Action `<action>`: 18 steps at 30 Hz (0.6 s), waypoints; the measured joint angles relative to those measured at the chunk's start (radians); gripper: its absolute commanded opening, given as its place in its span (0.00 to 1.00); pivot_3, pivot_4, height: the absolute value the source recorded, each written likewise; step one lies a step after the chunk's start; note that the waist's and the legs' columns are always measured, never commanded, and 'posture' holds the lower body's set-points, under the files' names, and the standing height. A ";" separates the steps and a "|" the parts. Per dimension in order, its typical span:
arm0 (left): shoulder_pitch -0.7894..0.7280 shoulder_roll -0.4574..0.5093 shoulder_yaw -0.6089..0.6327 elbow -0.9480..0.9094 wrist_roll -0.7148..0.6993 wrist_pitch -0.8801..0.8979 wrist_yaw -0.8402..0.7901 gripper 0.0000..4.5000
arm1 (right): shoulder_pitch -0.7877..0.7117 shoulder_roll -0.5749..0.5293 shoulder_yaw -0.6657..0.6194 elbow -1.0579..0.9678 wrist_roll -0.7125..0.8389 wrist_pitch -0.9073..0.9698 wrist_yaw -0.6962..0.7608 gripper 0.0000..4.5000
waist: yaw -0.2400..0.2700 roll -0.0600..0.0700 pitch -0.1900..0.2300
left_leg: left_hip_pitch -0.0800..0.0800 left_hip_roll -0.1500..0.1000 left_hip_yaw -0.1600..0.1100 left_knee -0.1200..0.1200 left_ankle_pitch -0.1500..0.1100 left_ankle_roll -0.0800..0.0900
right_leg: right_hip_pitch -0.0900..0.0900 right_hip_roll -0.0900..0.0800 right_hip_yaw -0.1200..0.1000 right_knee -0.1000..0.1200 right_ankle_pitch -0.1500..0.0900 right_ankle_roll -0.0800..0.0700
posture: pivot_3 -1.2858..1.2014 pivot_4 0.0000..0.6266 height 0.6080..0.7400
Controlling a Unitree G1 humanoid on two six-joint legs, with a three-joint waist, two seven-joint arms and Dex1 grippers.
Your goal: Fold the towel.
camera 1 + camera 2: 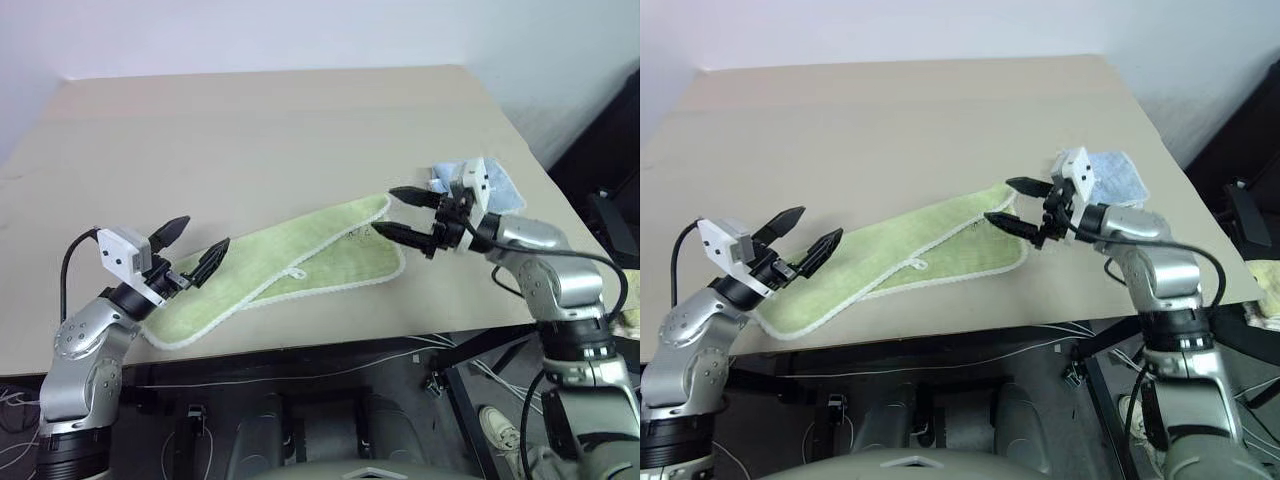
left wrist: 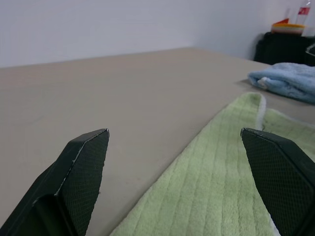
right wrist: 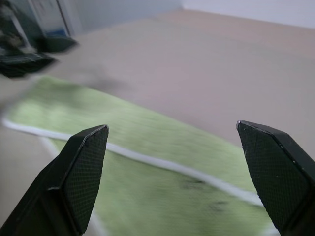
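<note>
Towel (image 1: 300,262): lime-green terry, white edge trim, small white loop on its near edge and a dark mark near its right end; it lies folded lengthwise in a long slanted strip on the tan counter (image 1: 250,130), by the front edge. Left pincer (image 1: 192,250) released, empty, above the towel's left end. Right pincer (image 1: 410,214) released, empty, above the right end, with a light blue towel (image 1: 1118,172) just behind it.

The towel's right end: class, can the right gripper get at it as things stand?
Probably yes. The right gripper hangs open just above that end of the towel, with nothing between them.
</note>
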 measured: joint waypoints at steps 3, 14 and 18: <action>0.009 -0.005 -0.002 -0.021 0.007 -0.002 0.019 1.00 | -0.143 -0.001 0.047 0.219 -0.108 -0.108 0.038 0.97 | 0.000 0.000 0.000 | 0.000 0.000 0.000 0.000 0.000 0.000 | 0.000 0.000 0.000 0.000 0.000 0.000 | 0.52 0.24 1.00; 0.057 -0.015 -0.021 -0.082 0.029 0.001 0.054 1.00 | -0.449 0.032 0.237 0.946 -0.512 -0.630 0.028 0.97 | -0.002 0.001 0.001 | -0.001 -0.001 0.006 -0.003 0.001 0.002 | -0.001 0.000 0.001 0.000 0.000 0.000 | 0.52 0.24 1.00; 0.062 -0.026 -0.033 -0.084 0.050 -0.004 0.067 1.00 | -0.497 0.033 0.238 1.050 -0.572 -0.701 0.018 0.97 | -0.005 0.001 0.001 | 0.000 -0.001 0.006 -0.002 0.001 0.000 | -0.001 0.000 0.001 0.001 0.000 0.000 | 0.52 0.24 1.00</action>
